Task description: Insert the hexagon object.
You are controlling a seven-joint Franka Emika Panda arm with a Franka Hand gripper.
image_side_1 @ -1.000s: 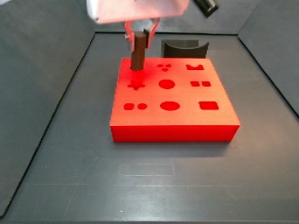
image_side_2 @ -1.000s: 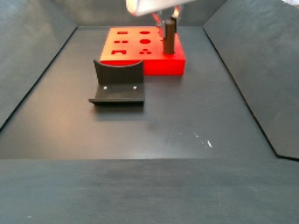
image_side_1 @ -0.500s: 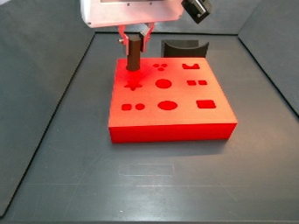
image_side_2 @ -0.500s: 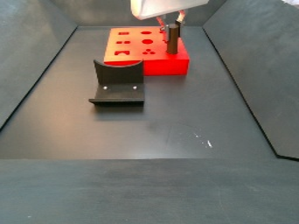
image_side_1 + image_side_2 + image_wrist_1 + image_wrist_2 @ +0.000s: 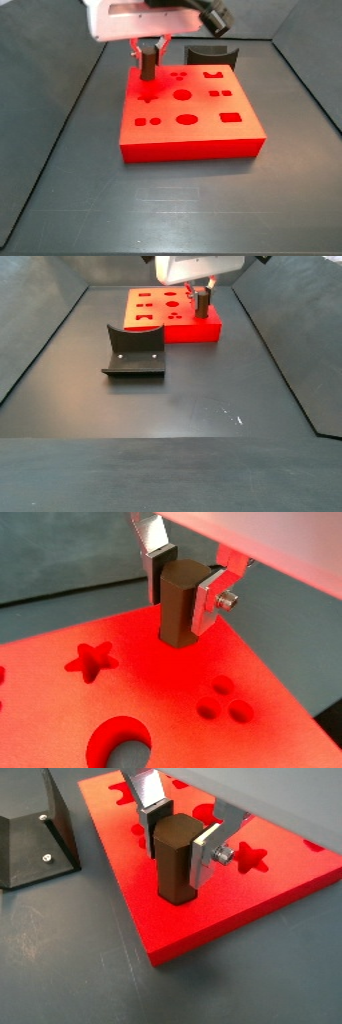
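My gripper (image 5: 185,584) is shut on the hexagon object (image 5: 179,604), a dark-brown six-sided peg held upright. In both wrist views its lower end meets the top of the red block (image 5: 174,692) near a corner, beside a star-shaped hole (image 5: 91,660); I cannot tell whether it is in a hole. The peg (image 5: 175,860) stands between the silver fingers (image 5: 209,856). In one side view the gripper (image 5: 147,50) is over the block's far left part (image 5: 187,115), in the other over its near right part, and the peg (image 5: 203,302) stands at the block's edge (image 5: 187,331).
The red block has several shaped holes, among them a round hole (image 5: 123,737) and a three-lobed hole (image 5: 222,702). The dark fixture (image 5: 135,351) stands on the grey floor beside the block and shows in a wrist view (image 5: 34,823). Grey walls ring the floor.
The gripper has moved down and a little left with the peg; the peg's lower end now stands lower against the red block's top.
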